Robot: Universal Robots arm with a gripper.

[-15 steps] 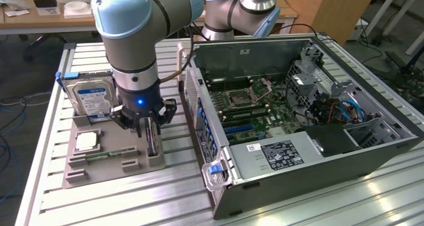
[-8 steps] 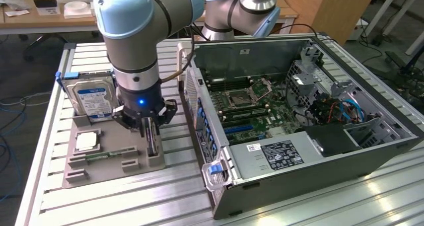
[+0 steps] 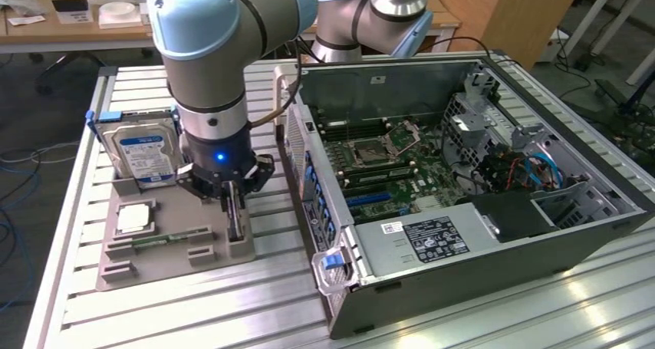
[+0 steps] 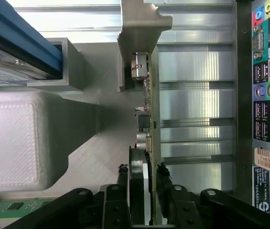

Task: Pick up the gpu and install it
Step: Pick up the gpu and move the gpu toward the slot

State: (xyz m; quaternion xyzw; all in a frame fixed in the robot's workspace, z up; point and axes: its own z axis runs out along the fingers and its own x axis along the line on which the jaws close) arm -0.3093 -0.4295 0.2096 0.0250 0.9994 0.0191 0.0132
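- exterior view: the gripper (image 3: pixel 232 199) hangs low over the grey holder tray (image 3: pixel 205 211), its jaws narrow and clamped on the gpu (image 3: pixel 235 225), which stands on edge in its slot.
- the hard drive (image 3: pixel 143 153) stands upright near the gripper, on the exterior view's left. the memory stick (image 3: pixel 164 240) stands on edge in the tray.
- the open computer case (image 3: pixel 461 265) sits just beside the tray, on the exterior view's right.
- wrist view: the fingers (image 4: pixel 166 186) press both faces of the gpu (image 4: pixel 155 105), seen edge-on, with its metal bracket (image 4: pixel 142 28) at the far end.
- the hard drive (image 4: pixel 15 33) flanks one side and the case's rear ports (image 4: pixel 268 71) the other.
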